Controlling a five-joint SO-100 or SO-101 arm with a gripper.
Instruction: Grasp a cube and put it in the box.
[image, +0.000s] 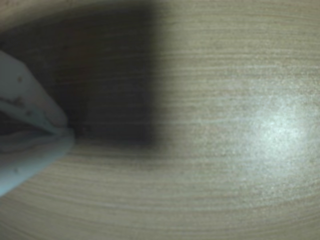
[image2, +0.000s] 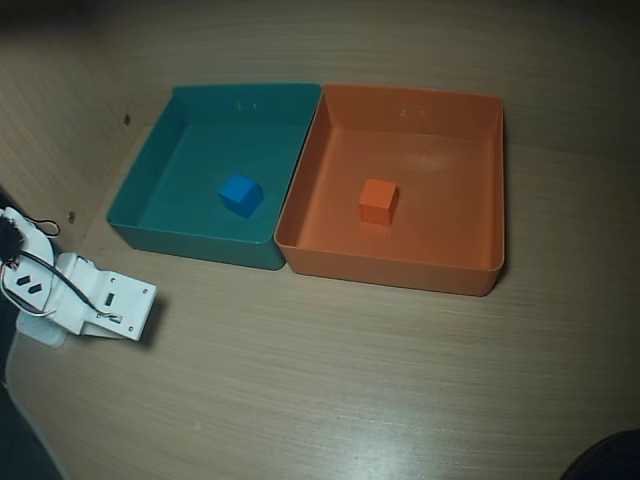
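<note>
Cube (image2: 378, 201) rests on floor of box (image2: 470, 272), near box centre, clear of walls. Judged: placement done; remaining step is parking clear of box, no sweep over rim. End effector (image: 67, 132) empty, fingers nearly together over bare tabletop (image2: 330, 380), well apart from box, beyond teal tray (image2: 190, 240) holding blue cube (image2: 240, 194).

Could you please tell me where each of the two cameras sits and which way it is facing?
Wrist view: rides on the arm, close above the table, looking down at the wood grain; the blurred claw enters from the left.
Overhead view: fixed above, looking down on the teal tray, the box, the cube and the arm at left.
Shared: the table and the arm's end.
</note>
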